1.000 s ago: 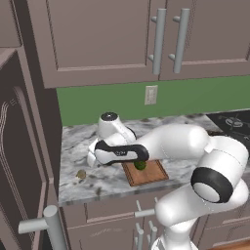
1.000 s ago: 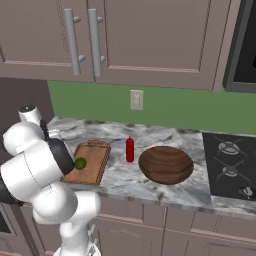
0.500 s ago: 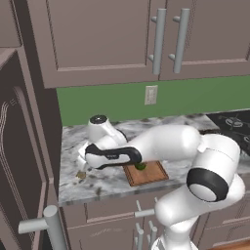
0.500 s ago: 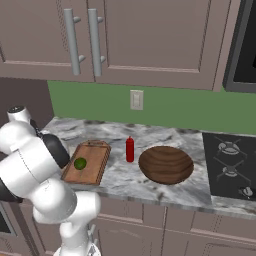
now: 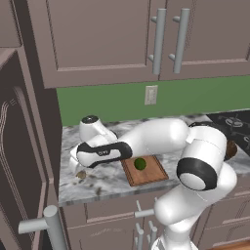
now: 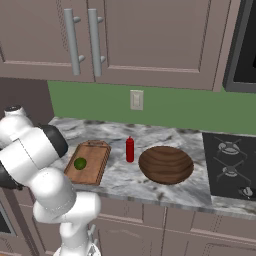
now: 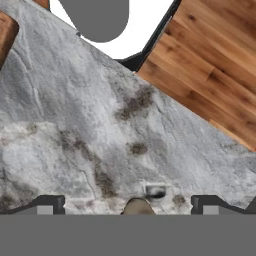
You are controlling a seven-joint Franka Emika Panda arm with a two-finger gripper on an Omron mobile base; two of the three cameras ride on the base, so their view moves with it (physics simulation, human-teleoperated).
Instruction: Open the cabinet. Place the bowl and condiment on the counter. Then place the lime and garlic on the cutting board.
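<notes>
While I hover: hand (image 7: 128, 210) spread wide over garlic (image 7: 138, 206), left of cutting board (image 5: 144, 170).
Risk: fingertips nudge garlic, rolling it off tabletop (image 5: 105, 183).

A green wall (image 6: 170, 107) runs behind the worktop, with a pale outlet plate (image 6: 136, 99) set into it. Above hang flat-panelled taupe wall cabinets (image 6: 150, 40) with paired grey vertical handles (image 6: 82, 42), and a black stovetop (image 6: 230, 165) with round burners lies at the right end beneath a dark appliance (image 6: 242, 45). In the hand view a floor of warm wooden planks (image 7: 215, 65) shows below.
</notes>
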